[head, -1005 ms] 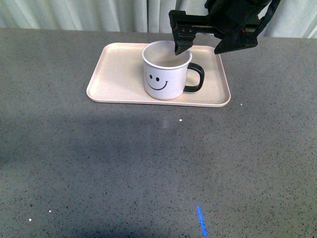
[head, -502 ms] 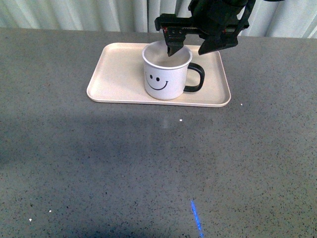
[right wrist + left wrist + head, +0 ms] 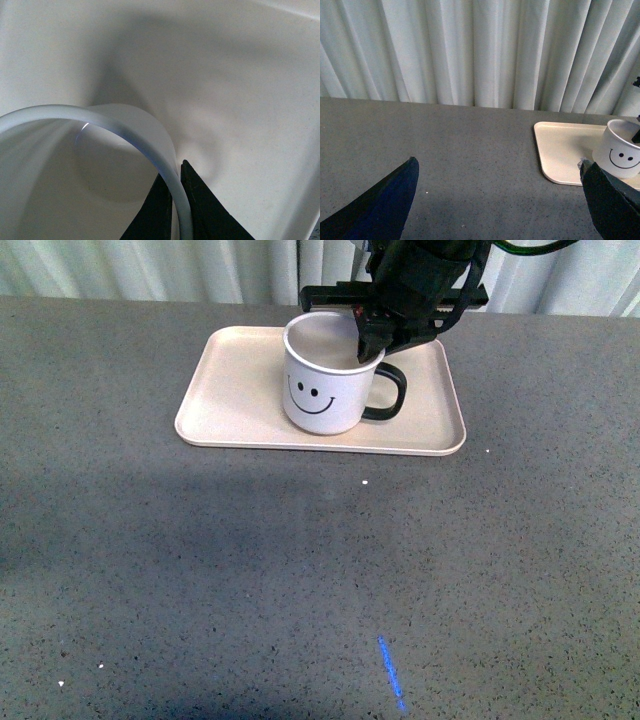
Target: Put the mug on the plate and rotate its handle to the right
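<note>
The right gripper (image 3: 372, 345) pinches the mug (image 3: 322, 388) by its rim beside the handle (image 3: 393, 392), one finger inside and one outside, a hold suited to swivelling it on the plate (image 3: 230, 390) where it sits, handle pointing right, while the left gripper (image 3: 497, 167) hangs well away, jaws spread.

The right gripper (image 3: 372, 344) is matt black throughout, with a blocky, angular housing and a slim straight crossbar (image 3: 325, 294) running across its front. Any screws or markings on it are too small to make out. A thin black cable (image 3: 470, 285) curves in a loop beside the housing. In the right wrist view its fingers (image 3: 202, 212) are black wedges tapering to narrow tips. The left gripper (image 3: 497, 162) shows only two broad, dark, pointed fingers (image 3: 382, 205) with a faint blue sheen on their flat faces.
</note>
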Action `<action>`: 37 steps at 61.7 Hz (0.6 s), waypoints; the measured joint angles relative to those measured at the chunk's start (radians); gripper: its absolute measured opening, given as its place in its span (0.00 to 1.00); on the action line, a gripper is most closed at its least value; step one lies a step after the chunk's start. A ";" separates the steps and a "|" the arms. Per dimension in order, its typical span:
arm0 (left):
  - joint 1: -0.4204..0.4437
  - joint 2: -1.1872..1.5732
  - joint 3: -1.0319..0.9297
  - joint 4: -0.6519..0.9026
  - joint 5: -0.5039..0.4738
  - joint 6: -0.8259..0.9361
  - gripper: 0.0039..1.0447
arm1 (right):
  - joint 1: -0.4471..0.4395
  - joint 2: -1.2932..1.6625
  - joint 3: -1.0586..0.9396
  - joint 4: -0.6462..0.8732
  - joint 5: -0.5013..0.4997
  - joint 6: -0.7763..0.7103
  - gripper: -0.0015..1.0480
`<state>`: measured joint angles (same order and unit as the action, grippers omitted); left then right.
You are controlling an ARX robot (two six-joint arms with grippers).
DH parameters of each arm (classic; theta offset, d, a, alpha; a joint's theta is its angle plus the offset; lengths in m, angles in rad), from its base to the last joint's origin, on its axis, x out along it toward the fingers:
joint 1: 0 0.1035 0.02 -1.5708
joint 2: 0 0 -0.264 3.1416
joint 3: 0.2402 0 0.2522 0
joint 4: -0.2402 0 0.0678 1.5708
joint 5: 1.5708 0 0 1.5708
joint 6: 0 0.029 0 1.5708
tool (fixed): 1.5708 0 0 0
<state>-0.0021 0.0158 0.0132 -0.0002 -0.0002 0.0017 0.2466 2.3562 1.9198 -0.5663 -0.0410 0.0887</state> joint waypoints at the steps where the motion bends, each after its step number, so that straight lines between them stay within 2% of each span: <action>1: 0.000 0.000 0.000 0.000 0.000 0.000 0.91 | 0.000 0.001 0.004 -0.003 0.000 0.000 0.02; 14: 0.000 0.000 0.000 0.000 0.000 0.000 0.91 | -0.012 0.013 0.091 -0.071 -0.005 -0.079 0.02; 28: 0.000 0.000 0.000 0.000 0.000 0.000 0.91 | -0.040 0.034 0.154 -0.140 -0.096 -0.270 0.02; 37: 0.000 0.000 0.000 0.000 0.000 0.000 0.91 | -0.054 0.053 0.168 -0.155 -0.120 -0.364 0.02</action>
<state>-0.0021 0.0158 0.0132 -0.0002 -0.0002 0.0017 0.1928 2.4088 2.0880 -0.7212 -0.1612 -0.2749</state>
